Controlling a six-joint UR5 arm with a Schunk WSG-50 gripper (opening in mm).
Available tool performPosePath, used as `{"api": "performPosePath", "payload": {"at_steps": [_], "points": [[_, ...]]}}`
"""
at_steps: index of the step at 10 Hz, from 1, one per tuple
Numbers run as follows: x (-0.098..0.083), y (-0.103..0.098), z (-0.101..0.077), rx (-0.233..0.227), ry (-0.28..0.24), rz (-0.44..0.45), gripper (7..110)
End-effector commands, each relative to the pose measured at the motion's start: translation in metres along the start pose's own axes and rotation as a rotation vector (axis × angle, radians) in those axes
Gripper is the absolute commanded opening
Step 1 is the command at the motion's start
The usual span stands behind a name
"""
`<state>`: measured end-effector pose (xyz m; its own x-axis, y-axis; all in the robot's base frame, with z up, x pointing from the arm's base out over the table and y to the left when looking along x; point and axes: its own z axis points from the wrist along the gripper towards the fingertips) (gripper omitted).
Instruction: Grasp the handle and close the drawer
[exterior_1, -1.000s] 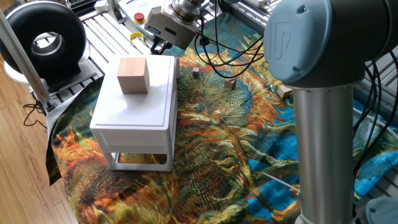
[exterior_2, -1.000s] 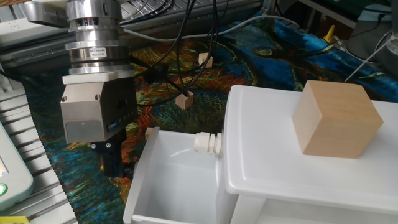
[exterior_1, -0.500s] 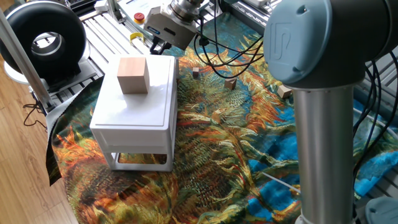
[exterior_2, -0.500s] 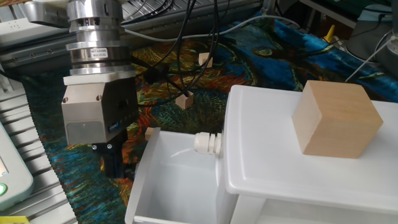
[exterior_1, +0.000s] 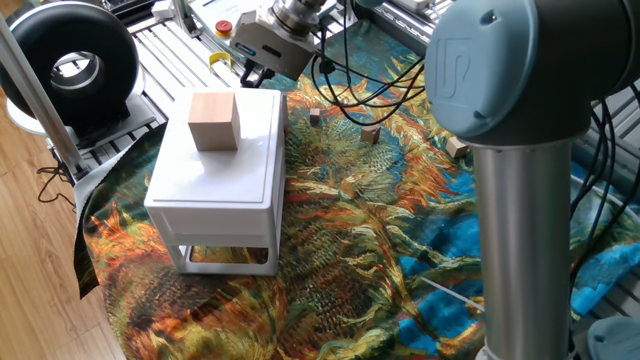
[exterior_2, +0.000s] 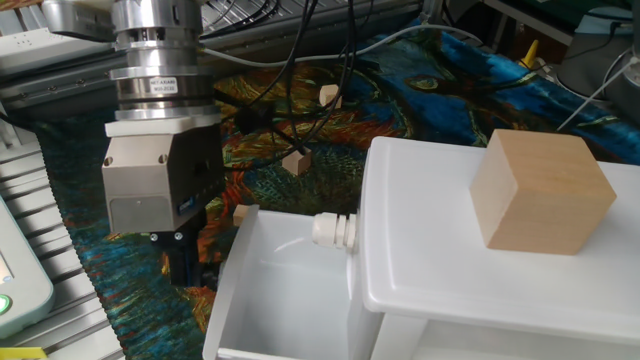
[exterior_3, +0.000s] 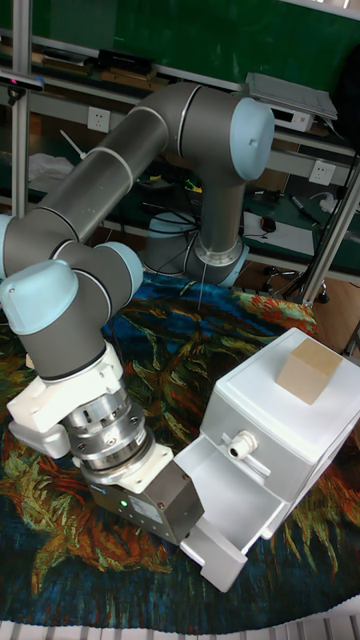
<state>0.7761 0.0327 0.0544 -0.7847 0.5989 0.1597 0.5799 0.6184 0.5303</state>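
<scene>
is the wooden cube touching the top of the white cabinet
Touching. In the other fixed view the wooden cube sits flat on the cabinet top, its bottom edges meeting the white surface with no gap; the tall fixed view shows the same.

white drawer (exterior_3: 225, 497), tan wooden cube (exterior_2: 541, 192), blue-orange swirl-patterned cloth (exterior_1: 380, 230), silver-grey hand (exterior_2: 183, 262).

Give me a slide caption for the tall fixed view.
UR5 gripper at the front of the open white drawer; wooden cube on the cabinet.
</scene>
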Motion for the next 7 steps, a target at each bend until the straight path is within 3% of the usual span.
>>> {"api": "performPosePath", "payload": {"at_steps": [1, 5, 7], "points": [[0.0048, 0.0064, -0.0076, -0.010, -0.001, 0.003, 7], [0.0104, 0.0126, -0.0109, -0.015, 0.005, -0.008, 7], [0.0061, 0.0049, -0.0035, 0.016, -0.010, -0.033, 7]]}}
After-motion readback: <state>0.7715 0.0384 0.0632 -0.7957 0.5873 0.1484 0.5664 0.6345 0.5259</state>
